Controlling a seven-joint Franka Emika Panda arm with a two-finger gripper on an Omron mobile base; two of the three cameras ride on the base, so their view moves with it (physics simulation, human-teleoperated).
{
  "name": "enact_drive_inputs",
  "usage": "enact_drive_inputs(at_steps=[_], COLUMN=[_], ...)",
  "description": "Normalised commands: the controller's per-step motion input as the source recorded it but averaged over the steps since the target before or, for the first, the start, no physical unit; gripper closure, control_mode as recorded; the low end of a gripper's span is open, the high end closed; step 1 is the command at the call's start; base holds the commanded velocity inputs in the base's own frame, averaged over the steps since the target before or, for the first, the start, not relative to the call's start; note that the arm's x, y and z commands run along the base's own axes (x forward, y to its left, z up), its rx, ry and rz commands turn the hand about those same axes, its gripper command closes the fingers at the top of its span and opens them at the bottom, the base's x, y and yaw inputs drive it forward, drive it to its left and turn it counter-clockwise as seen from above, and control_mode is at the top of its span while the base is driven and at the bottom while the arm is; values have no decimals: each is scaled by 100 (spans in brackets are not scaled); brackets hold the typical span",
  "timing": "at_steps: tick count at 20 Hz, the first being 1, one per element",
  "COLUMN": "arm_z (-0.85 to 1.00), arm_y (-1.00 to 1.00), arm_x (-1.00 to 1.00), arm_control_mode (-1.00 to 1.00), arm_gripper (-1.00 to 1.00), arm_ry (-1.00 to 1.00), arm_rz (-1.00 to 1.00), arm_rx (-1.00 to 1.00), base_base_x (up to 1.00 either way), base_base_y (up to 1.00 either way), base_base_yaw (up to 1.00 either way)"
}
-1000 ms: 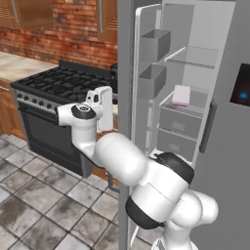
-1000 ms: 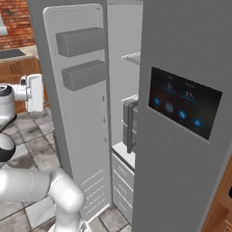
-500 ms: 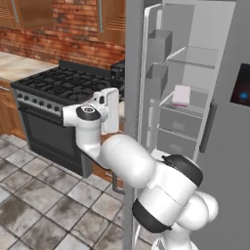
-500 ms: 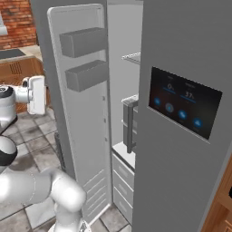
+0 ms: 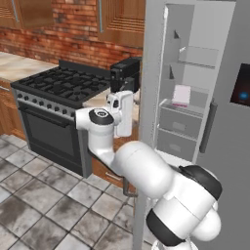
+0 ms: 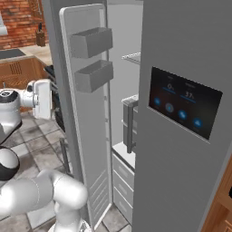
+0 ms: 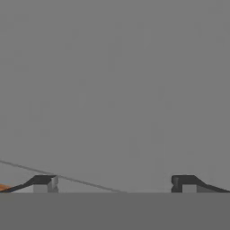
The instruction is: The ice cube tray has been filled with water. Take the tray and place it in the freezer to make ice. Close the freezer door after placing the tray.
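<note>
Gripper (image 7: pixel 115 184) spread wide and empty, its 2 dark fingertips (image 7: pixel 42 182) far apart, pressed close against the flat grey outer face of the freezer door (image 6: pixel 88 136). Ice cube tray (image 5: pixel 181 94) already lying on a shelf inside the freezer (image 5: pixel 195 73), a thin pale lavender slab, long axis running front to back into the cabinet, at about 2 o'clock from the hand in the left base view. Door standing partly open, edge-on at 3 o'clock of the hand there, hand just beside its outer face. Probably the closing push: force wanted across the panel toward the cabinet, so the panel's swing matters, not the tray. Door smooth, matte and rigid, with 2 box-shaped bins (image 6: pixel 93 59) on its inner face; shelves pale and hard-edged. Black stove (image 5: pixel 58 90) at 9 o'clock, brick wall (image 5: pixel 53 29) behind.
</note>
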Motion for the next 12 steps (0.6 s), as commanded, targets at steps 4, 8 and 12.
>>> enact_drive_inputs(at_steps=[4, 8, 12], arm_z=[0, 0, 0], arm_y=[-38, -43, -64], arm_x=[-29, -19, -1], arm_control_mode=[-100, -100, -100], arm_gripper=[-100, -100, -100], arm_ry=[-11, -9, -2], arm_rz=[-5, -5, -4], arm_rx=[0, 0, 0], base_base_x=[0, 0, 0], base_base_y=[0, 0, 0], base_base_yaw=[0, 0, 0])
